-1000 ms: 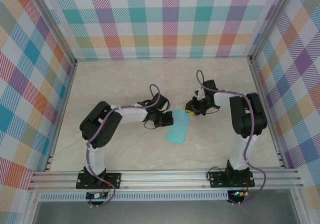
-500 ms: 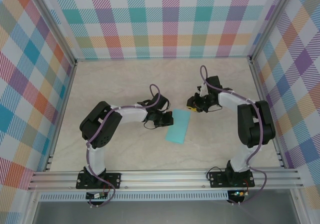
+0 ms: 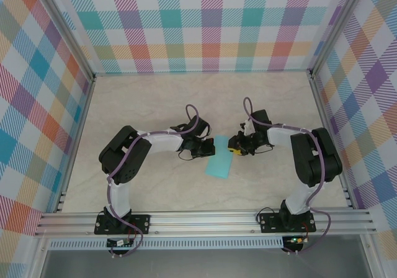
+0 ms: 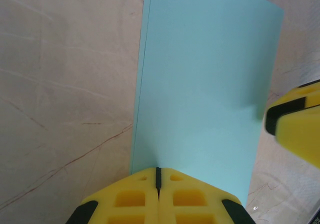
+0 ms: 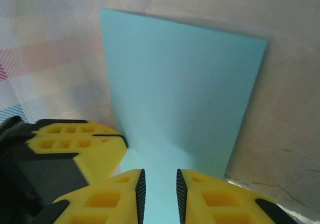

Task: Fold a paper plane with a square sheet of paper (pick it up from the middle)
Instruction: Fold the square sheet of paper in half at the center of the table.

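Note:
The turquoise sheet of paper (image 3: 219, 159) lies on the table as a narrow rectangle, doubled over, with two layers showing along its left edge (image 4: 200, 84). My left gripper (image 3: 206, 146) is shut, and its yellow tips (image 4: 158, 170) rest on the paper's far end; I cannot tell whether paper is pinched in the seam. My right gripper (image 3: 236, 146) stands at the paper's upper right edge, its jaws a little apart (image 5: 160, 176) with teal paper (image 5: 180, 84) showing in the gap beneath them. The left fingers (image 5: 75, 149) sit close beside it.
The beige marbled tabletop (image 3: 155, 104) is enclosed by plaid walls (image 3: 205, 23) at the back and on both sides. An aluminium rail (image 3: 205, 219) runs along the near edge, carrying both arm bases.
My right gripper has come down and to the left, from behind the paper to its upper right edge. The left arm and the paper have stayed put.

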